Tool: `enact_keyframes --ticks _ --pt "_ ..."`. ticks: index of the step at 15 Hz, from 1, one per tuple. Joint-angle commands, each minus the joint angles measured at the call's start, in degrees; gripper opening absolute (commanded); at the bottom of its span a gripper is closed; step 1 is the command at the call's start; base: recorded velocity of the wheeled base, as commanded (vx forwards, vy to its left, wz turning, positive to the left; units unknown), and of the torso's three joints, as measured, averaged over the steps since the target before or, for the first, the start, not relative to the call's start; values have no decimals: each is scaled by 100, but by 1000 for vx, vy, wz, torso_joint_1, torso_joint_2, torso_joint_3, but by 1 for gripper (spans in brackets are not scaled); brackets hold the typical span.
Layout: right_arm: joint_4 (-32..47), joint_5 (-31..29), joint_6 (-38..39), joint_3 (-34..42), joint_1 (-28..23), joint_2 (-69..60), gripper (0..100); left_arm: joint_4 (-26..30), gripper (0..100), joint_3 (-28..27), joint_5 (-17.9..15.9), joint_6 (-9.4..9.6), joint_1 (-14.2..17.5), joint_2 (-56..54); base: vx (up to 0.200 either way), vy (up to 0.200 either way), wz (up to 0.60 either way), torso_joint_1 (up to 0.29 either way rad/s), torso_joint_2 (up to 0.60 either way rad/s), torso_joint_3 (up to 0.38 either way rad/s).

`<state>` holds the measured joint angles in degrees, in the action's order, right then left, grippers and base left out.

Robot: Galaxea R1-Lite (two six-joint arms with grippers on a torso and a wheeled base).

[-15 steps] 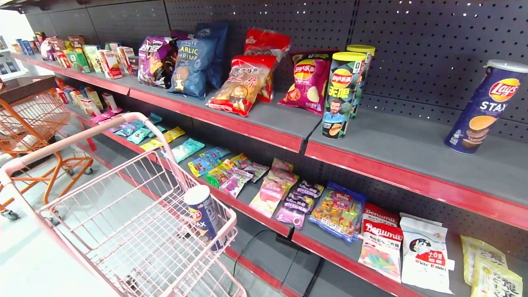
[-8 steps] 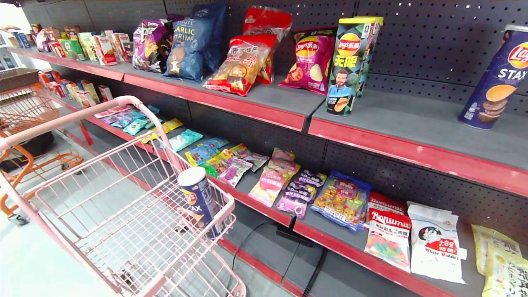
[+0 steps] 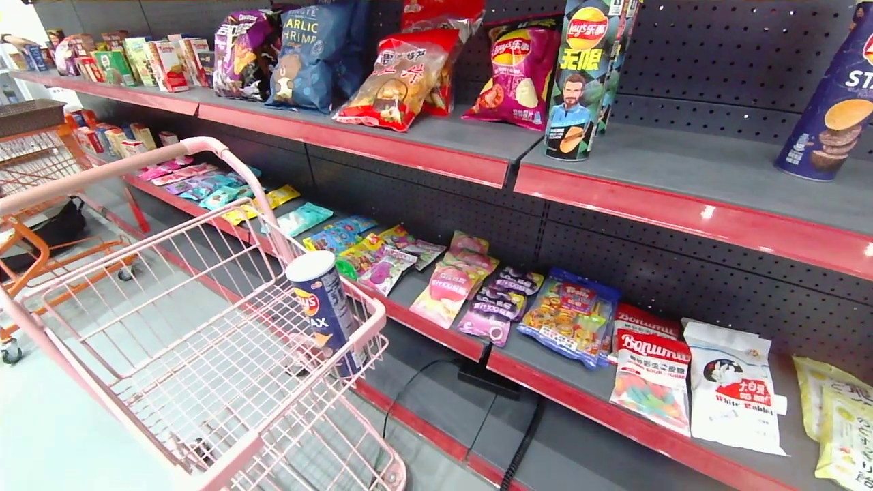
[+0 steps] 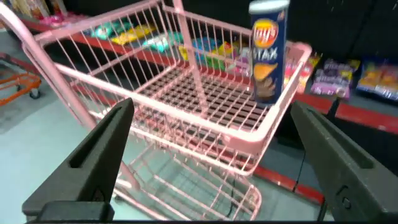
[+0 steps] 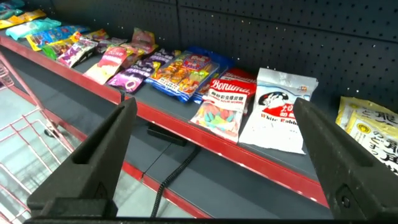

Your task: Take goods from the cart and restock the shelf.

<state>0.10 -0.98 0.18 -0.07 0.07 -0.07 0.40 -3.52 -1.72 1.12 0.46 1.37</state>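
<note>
A pink wire cart (image 3: 123, 167) stands at the lower left in the head view. One blue chip can (image 3: 324, 310) stands upright in the cart's corner nearest the shelf. In the left wrist view my left gripper (image 4: 211, 168) is open, a little short of the cart (image 4: 186, 121), with the can (image 4: 267, 53) at the cart's far side. My right gripper (image 5: 211, 162) is open and holds nothing, in front of the lower shelf's red edge (image 5: 249, 158). The upper shelf (image 3: 682, 211) carries a matching blue can (image 3: 829, 116) at the right and a green can (image 3: 580, 82).
Snack bags (image 3: 395, 75) and small boxes fill the upper shelf's left part; bare grey board lies between the two cans. Candy packets (image 3: 566, 320) and a white bag (image 5: 277, 112) lie on the lower shelf. An orange cart (image 3: 41, 204) stands far left. A black cable (image 3: 477, 409) runs below.
The whole head picture has shifted upward, so the camera has tilted down. The can, the cart and the shelf goods keep their places.
</note>
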Motion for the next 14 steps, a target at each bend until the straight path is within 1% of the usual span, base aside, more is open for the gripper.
enact_keyframes --ticks 1,2,3,4,5,6,7,8,9,10,11,12,13,14 --pt "-1 1 -1 -1 1 7 100 -40 100 -2856 5 -965 -20 3177 0 0 0 0 0 0" --pt "-1 1 -1 -1 1 7 100 -40 100 -3137 5 -947 -20 3695 0 0 0 0 0 0" --pt "-1 1 -1 -1 1 7 100 -40 100 -3137 5 -947 -20 3695 0 0 0 0 0 0" --pt "-1 1 -1 -1 1 7 100 -453 100 -2618 -241 -912 -38 4864 0 0 0 0 0 0" --pt "-1 10 -9 -1 1 7 100 -1077 100 -2258 -637 -912 -20 5488 0 0 0 0 0 0" --pt "-1 1 -9 -1 1 7 100 -1816 100 -2082 -997 -921 6 6174 0 0 0 0 0 0" --pt "-1 10 -9 -1 1 7 100 -2598 100 -2065 -1208 -912 6 6868 0 0 0 0 0 0" --pt "-1 1 -9 -1 1 7 100 -3389 100 -2082 -1340 -842 6 7607 0 0 0 0 0 0" --pt "-1 1 -9 -1 1 7 100 -3609 100 -2091 -1375 -798 6 7826 0 0 0 0 0 0" --pt "-1 10 -9 -1 1 7 100 -4654 100 -2073 -1542 -552 6 8837 0 0 0 0 0 0" --pt "-1 10 -9 -1 1 7 100 -5041 100 -2082 -1674 -534 -64 9154 0 0 0 0 0 0" --pt "-1 1 -9 -1 1 7 100 -5173 100 -2100 -1841 -516 -240 9382 0 0 0 0 0 0" --pt "-1 1 -9 -1 1 7 100 -5173 100 -2100 -1841 -516 -240 9382 0 0 0 0 0 0" --pt "-1 1 -9 -1 1 7 100 -5182 100 -2179 -1999 -516 -521 9593 0 0 0 0 0 0"
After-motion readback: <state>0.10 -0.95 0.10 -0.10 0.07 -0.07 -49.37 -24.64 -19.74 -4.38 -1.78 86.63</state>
